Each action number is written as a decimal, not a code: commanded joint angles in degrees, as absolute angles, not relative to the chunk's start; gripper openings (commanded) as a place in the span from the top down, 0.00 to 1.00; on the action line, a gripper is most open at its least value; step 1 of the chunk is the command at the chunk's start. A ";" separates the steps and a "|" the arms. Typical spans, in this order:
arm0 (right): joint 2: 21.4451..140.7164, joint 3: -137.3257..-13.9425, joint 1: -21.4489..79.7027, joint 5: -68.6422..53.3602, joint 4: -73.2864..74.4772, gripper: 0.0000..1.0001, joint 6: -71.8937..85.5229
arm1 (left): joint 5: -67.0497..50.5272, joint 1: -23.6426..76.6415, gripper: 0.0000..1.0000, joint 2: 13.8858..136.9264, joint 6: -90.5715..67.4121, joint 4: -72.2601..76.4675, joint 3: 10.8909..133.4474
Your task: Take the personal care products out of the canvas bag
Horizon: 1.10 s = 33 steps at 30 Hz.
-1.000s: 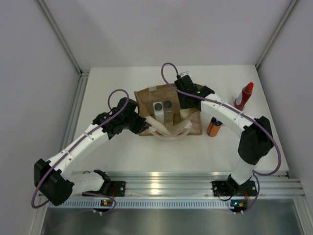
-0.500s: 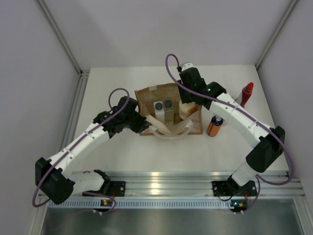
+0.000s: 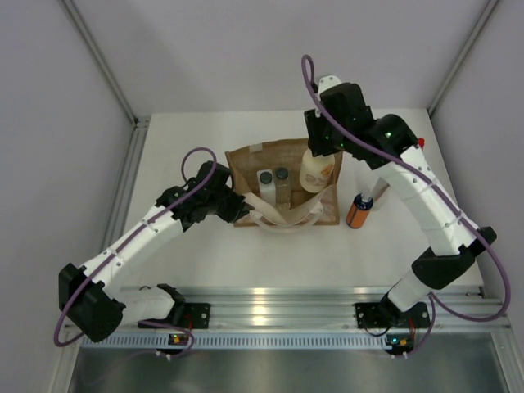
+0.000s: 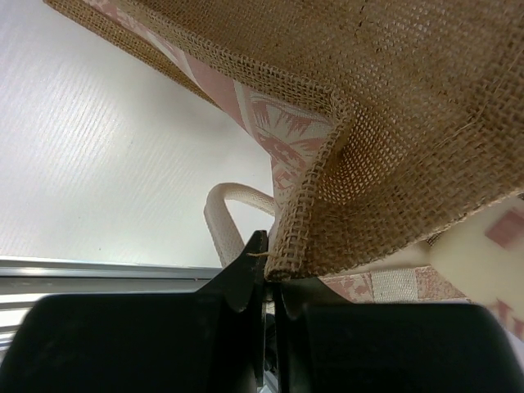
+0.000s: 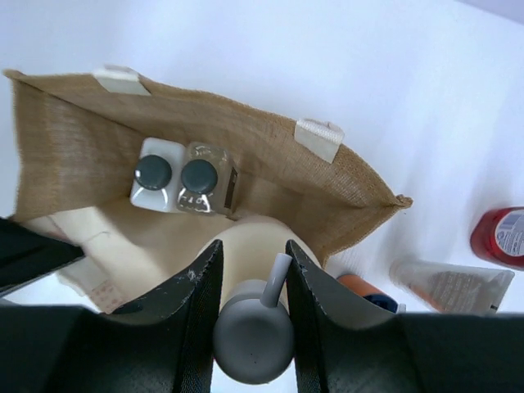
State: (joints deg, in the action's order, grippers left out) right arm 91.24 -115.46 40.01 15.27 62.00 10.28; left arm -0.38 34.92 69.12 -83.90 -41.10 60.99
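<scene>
Here, cream bottle (image 3: 315,173) gripped in right hand (image 5: 252,247), above canvas bag (image 3: 246,160)

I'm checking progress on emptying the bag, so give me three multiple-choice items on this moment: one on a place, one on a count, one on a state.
1. Where is the orange bottle?
A. on the table, right of the bag
B. inside the bag
C. behind the bag

2. How many bottles stand inside the bag?
A. none
B. four
C. two

3. What is the right gripper doing?
A. hanging open and empty
B. gripping the cream bottle
C. pinching a handle

Answers:
1 A: it is on the table by the bag's right side.
2 C: the right wrist view shows only the white bottle and the clear bottle in it.
3 B: its fingers clamp the cream bottle above the bag.
</scene>
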 commanded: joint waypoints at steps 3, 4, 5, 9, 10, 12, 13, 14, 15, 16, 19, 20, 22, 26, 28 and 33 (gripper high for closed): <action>88.25 -127.35 41.40 15.03 65.65 1.00 11.78 | 1.93 34.54 1.00 68.55 -84.38 -39.02 61.88; 87.89 -127.79 41.31 15.64 65.83 1.00 12.04 | 1.85 34.54 1.00 68.55 -84.29 -39.02 61.88; 87.54 -128.49 41.31 15.91 66.09 1.00 12.22 | 1.67 34.54 1.00 68.38 -84.20 -39.02 61.96; 84.65 -129.29 40.61 18.89 67.15 1.00 13.53 | 1.32 34.54 1.00 68.03 -84.02 -39.02 61.79; 84.03 -128.94 40.34 20.64 67.41 1.00 13.62 | 1.32 34.54 1.00 68.03 -84.02 -39.11 61.87; 82.02 -128.24 39.38 22.75 67.50 1.00 13.89 | 1.14 34.54 1.00 67.77 -83.85 -39.11 61.79; 81.39 -127.28 38.68 23.81 67.50 1.00 13.97 | 1.14 34.54 1.00 67.68 -83.76 -39.02 61.70; 79.91 -126.74 37.71 23.64 67.50 1.00 14.41 | 1.06 34.54 1.00 67.59 -83.67 -39.11 61.53; 79.28 -126.22 35.62 23.47 67.41 1.00 14.59 | 0.97 34.54 1.00 67.41 -83.67 -39.11 61.44; 78.58 -125.34 34.64 23.03 67.41 1.00 14.76 | 1.05 34.54 1.00 67.41 -83.58 -39.11 61.52; 76.47 -123.93 31.30 22.50 67.41 1.00 14.94 | 1.14 34.54 1.00 67.06 -83.58 -39.02 61.26; 75.59 -123.58 30.33 22.50 67.41 1.00 14.59 | 1.14 34.54 1.00 66.97 -83.58 -39.02 61.17; 74.71 -121.48 26.91 23.11 67.15 1.00 13.80 | 1.06 34.54 1.00 66.89 -83.67 -39.02 61.17; 69.55 -112.35 19.00 21.62 61.81 1.00 10.73 | 0.62 34.54 1.00 67.15 -83.76 -39.02 61.43; 67.77 -106.56 13.12 20.40 56.53 1.00 10.46 | 0.44 34.54 1.00 67.24 -83.58 -38.94 61.61; 66.71 -100.38 1.68 14.85 50.63 1.00 11.25 | 0.26 34.54 1.00 66.71 -83.23 -38.94 61.79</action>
State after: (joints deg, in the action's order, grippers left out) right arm 68.36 -100.68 5.69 18.06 65.32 11.55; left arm -0.38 34.92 67.85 -83.79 -41.10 60.99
